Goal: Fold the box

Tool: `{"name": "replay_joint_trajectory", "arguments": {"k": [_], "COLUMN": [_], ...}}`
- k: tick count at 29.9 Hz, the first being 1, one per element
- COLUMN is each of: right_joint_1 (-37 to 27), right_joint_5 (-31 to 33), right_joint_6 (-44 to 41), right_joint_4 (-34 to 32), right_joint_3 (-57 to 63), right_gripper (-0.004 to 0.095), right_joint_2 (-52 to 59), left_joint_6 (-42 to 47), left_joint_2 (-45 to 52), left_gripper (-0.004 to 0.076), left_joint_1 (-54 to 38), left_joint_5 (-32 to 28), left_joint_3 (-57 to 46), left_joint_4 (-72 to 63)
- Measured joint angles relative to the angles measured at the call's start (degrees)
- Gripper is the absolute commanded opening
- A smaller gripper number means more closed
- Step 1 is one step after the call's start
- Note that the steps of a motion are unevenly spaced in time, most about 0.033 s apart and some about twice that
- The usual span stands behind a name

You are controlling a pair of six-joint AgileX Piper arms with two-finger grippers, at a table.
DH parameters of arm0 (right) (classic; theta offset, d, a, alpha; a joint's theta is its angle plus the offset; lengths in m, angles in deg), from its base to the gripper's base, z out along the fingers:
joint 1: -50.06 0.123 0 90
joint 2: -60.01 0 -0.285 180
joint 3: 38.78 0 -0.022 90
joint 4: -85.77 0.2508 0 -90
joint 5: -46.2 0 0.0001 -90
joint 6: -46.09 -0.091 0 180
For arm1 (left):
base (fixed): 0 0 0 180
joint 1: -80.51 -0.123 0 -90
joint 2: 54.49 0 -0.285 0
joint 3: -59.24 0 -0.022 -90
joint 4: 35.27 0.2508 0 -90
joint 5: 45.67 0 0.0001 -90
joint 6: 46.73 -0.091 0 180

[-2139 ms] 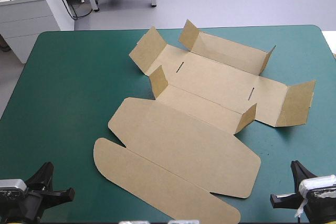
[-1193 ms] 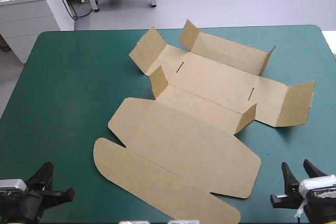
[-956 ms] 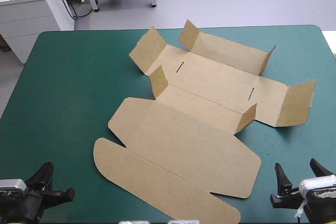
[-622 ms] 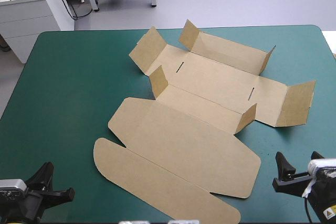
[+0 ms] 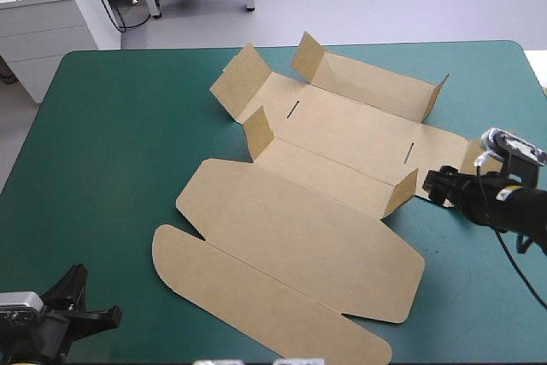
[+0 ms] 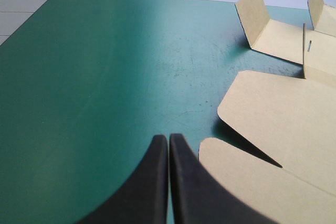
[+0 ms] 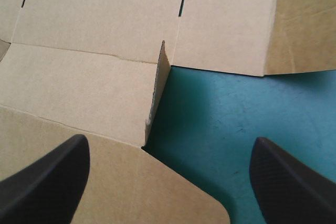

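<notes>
Brown board, the box [image 5: 325,160] lies across the middle of the teal-green worktop [image 5: 120,143], and the job looks barely begun. Its far wall, end panels and small corner flaps stand tilted up, but nothing is tucked. The lid and rounded tuck flap lie flat toward lower centre. The right end effector [image 5: 434,185] spreads wide at centre right, just beside a raised flap [image 5: 400,192]. The left end effector [image 6: 169,145], pinched together and empty, sits lower left, off the board.
</notes>
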Motion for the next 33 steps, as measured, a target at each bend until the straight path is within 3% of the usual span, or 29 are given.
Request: {"name": "replay_joint_trajectory", "arguments": {"k": [8,15,18,24,33], "right_joint_1": [0.0,0.0,0.0,0.0,0.0], "right_joint_5": [1.2,1.1,1.0,1.1,1.3], "right_joint_6": [0.6,0.6,0.6,0.6,2.9], "right_joint_4": [5.5,10.6,12.3,13.0,13.0], "right_joint_3": [-5.8,-7.1,-7.2,-7.2,-7.2], "right_gripper": [0.0769,0.075,0.0607,-0.0018,0.0002], "right_joint_2": [-17.8,-26.0,-27.8,-29.1,-29.3], "left_joint_6": [0.0,0.0,0.0,0.0,0.0], "left_joint_2": [0.0,0.0,0.0,0.0,0.0], "left_gripper": [-0.0008,-0.0008,-0.0008,-0.0008,-0.0008], "left_joint_1": [0.0,0.0,0.0,0.0,0.0], "left_joint_5": [0.0,0.0,0.0,0.0,0.0], "left_joint_3": [0.0,-0.1,-0.1,-0.1,-0.1], "left_joint_4": [0.0,0.0,0.0,0.0,0.0]}}
